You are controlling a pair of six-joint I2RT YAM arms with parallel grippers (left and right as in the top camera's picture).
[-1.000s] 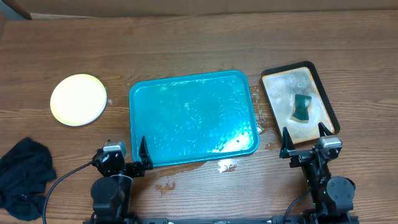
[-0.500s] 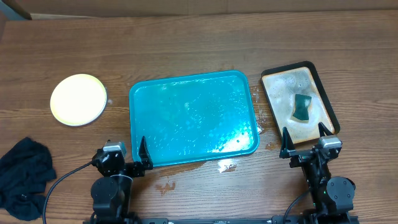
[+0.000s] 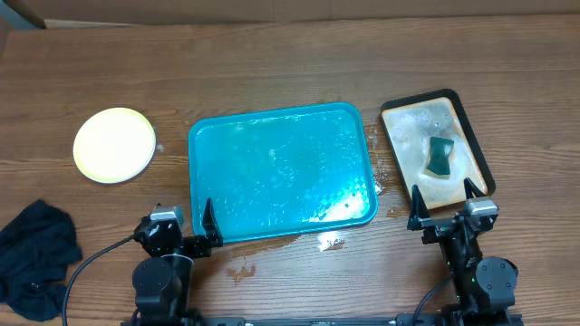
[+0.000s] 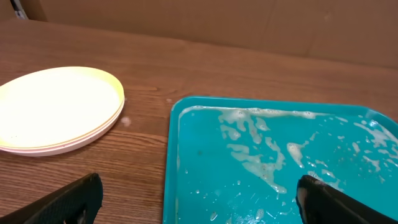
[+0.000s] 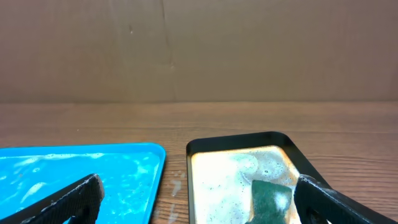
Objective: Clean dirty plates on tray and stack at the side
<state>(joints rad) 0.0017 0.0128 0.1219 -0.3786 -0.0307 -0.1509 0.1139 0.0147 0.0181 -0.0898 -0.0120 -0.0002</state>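
The turquoise tray point(image 3: 204, 172) lies mid-table, wet and soapy, with nothing on it; its far left corner shows in the left wrist view. A stack of plates point(image 3: 114, 145), pale yellow-green on top, rests on the wood to the tray's left; layered white rims show under the top plate point(image 4: 56, 112). My left gripper point(image 3: 185, 228) hangs open at the tray's near left corner, holding nothing. My right gripper point(image 3: 443, 210) stands open at the near end of the black-rimmed soapy tray point(image 3: 453, 97), holding nothing.
A green sponge point(image 3: 440, 157) lies in the soapy tray's foam point(image 5: 230, 174). A dark cloth point(image 3: 36, 258) is bunched at the table's near left. Water puddles point(image 3: 331, 241) spot the wood by the tray's front edge. A cardboard wall point(image 5: 199, 50) closes the far side.
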